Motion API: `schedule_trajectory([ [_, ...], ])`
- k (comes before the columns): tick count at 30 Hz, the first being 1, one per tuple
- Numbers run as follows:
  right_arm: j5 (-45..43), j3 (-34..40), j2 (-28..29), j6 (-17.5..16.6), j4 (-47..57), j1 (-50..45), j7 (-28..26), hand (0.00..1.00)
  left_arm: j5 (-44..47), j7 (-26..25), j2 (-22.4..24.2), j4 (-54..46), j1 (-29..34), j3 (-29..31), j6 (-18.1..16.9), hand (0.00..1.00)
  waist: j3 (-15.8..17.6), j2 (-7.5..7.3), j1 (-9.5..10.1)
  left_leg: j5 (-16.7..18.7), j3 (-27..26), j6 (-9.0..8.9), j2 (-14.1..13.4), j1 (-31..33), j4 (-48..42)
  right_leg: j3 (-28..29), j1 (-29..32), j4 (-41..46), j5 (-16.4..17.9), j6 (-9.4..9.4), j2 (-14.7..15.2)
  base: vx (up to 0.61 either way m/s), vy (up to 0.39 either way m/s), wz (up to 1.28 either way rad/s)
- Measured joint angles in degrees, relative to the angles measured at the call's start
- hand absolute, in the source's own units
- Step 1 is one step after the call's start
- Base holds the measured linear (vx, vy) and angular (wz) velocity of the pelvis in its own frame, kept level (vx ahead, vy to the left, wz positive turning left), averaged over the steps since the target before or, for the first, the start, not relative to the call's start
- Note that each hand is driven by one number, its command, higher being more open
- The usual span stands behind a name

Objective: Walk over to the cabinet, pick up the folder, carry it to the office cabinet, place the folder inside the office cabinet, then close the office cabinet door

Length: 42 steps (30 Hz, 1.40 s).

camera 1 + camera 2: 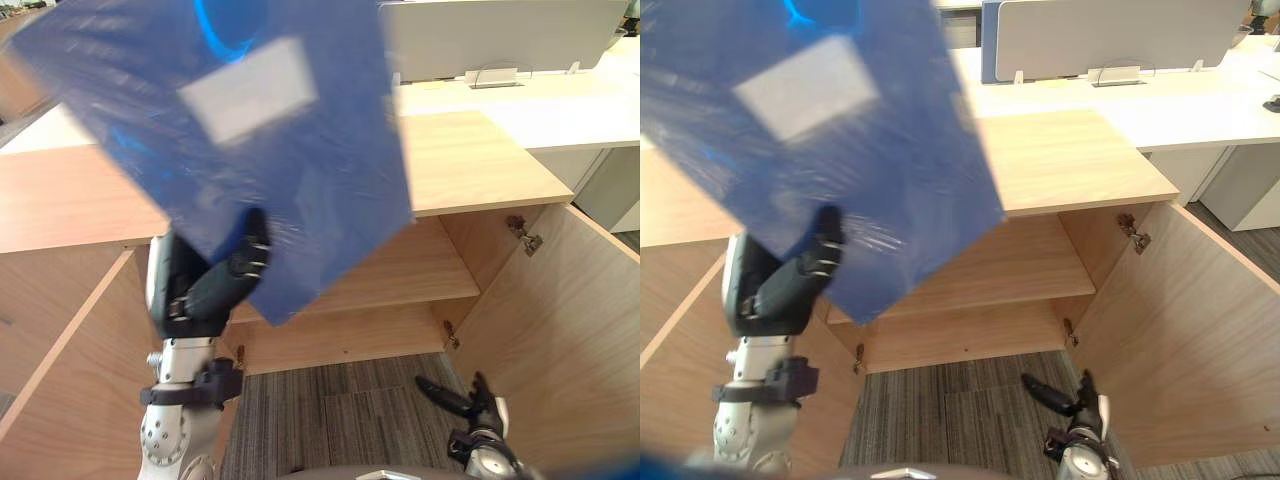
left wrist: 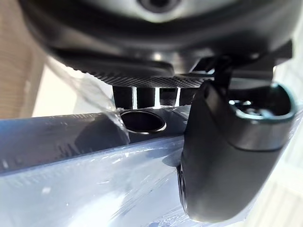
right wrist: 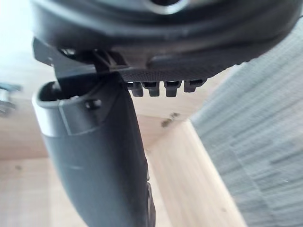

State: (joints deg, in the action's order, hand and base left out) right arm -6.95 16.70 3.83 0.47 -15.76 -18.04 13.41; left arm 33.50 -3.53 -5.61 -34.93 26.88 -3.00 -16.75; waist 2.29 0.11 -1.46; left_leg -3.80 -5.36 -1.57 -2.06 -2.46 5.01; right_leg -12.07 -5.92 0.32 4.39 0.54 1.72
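- The blue folder point(image 1: 270, 140) is up in the air in front of the open office cabinet point(image 1: 480, 165), tilted, with its lower corner pointing down; a white label point(image 1: 248, 88) sits on the face turned to the head camera; a clear plastic wrap shines over its surface in the left wrist view.
- The left hand point(image 1: 215, 285) grasps the folder at its lower edge; the thumb point(image 2: 222, 165) presses on one face and the fingers curl round behind the other; the forearm stands nearly upright below it.
- The right hand point(image 1: 458, 398) hangs low over the floor, near the right-hand door; its fingers are stretched out and hold nothing.
- The cabinet is light wood; both doors stand swung out, the left door point(image 1: 60, 370) and the right door point(image 1: 550, 330), with metal hinges point(image 1: 522, 235) showing inside the right one; one shelf point(image 1: 400, 270) crosses the inside, bare where it can be seen; part of it is hidden by the folder.
- Grey striped carpet point(image 1: 340, 410) covers the floor before the cabinet.
- Behind the cabinet's top lies a white desk point(image 1: 540, 105) with a grey partition screen point(image 1: 500, 35) standing on it.
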Motion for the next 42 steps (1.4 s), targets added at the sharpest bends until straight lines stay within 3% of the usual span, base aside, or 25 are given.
schedule_trajectory([
  [3, -4.56, 0.05, 1.11, -1.37, 13.29, -4.70, 2.68, 1.00, 6.68, -1.43, 3.97, 1.61, 5.26, 0.54, 1.61, 0.00, 0.44, -1.29, 0.40, 0.35, -1.09, -0.32, -0.53, -0.61, -0.01, 0.90, -0.18, 0.22, 0.00, 0.01, -0.12, 0.00, -0.004, -0.16],
  [9, -2.55, 0.85, 0.86, -3.65, 38.70, -5.30, 5.17, 1.00, 5.95, -0.32, 3.99, 3.26, 7.58, -0.28, 5.92, 0.00, 0.00, -1.85, 0.36, 1.03, -2.51, -0.40, -0.59, -1.43, -0.04, 2.04, -0.38, 0.79, 0.25, 0.39, 0.12, 0.00, 0.024, -0.13],
  [11, -2.00, 2.28, 0.05, -4.55, 42.16, -2.26, 5.34, 1.00, 5.03, 0.23, 3.88, 3.26, 7.25, -0.14, 6.05, 0.00, -0.70, -1.88, 0.28, 1.10, -2.68, -0.41, -0.56, -1.45, -0.04, 2.25, -0.31, 0.80, 0.28, 0.45, 0.14, -0.01, 0.014, -0.04],
  [15, -2.40, 5.95, -1.10, -6.34, 42.66, 6.59, 4.53, 1.00, 4.01, 1.60, 3.56, 3.94, 3.97, 1.98, 6.07, 0.00, -1.22, -1.59, 0.29, 1.10, -2.70, -0.41, -0.51, -1.42, -0.08, 2.42, -0.19, 0.82, 0.28, 0.45, 0.11, -0.02, 0.003, 0.00],
  [20, -6.95, 4.44, -7.77, -6.45, 42.34, 16.13, -0.33, 1.00, 1.63, 2.99, 1.91, 5.89, -1.62, 5.37, 6.06, 0.00, -1.67, -0.74, 0.30, 1.11, -2.71, -0.40, -0.48, -0.62, -0.56, 2.64, 0.78, 1.13, 0.26, 0.45, 0.07, -0.03, 0.006, -0.02],
  [27, -20.92, -6.98, -16.74, -7.66, 37.16, 25.59, -13.48, 1.00, -2.74, 6.14, 0.28, 6.16, -4.15, 5.33, 6.06, 0.00, -1.61, -0.72, 0.65, 1.29, -2.81, -0.38, -0.51, -0.60, -0.99, 2.99, 0.85, 1.73, 0.26, 0.45, -0.11, 0.00, 0.000, -0.01],
  [36, -34.12, -14.75, -26.11, -5.00, 28.08, 31.04, -18.33, 1.00, -7.27, 6.20, -3.47, 6.15, -4.20, 5.37, 6.06, 0.00, -1.45, -0.76, 0.94, 1.29, -2.31, -0.02, -0.03, -0.61, -1.14, 2.71, 0.78, 2.09, 0.28, 0.48, 0.38, -0.03, 0.015, 0.02],
  [42, -40.58, -25.57, -35.85, -3.59, 27.22, 38.63, -25.17, 1.00, -8.88, 6.47, -6.01, 5.81, -4.21, 2.43, 6.05, 0.00, -1.27, -1.03, 0.88, 1.29, -2.07, -0.02, -0.02, -0.61, -1.18, 2.51, 0.67, 2.10, 0.28, 0.48, 0.35, -0.01, 0.003, 0.00],
])
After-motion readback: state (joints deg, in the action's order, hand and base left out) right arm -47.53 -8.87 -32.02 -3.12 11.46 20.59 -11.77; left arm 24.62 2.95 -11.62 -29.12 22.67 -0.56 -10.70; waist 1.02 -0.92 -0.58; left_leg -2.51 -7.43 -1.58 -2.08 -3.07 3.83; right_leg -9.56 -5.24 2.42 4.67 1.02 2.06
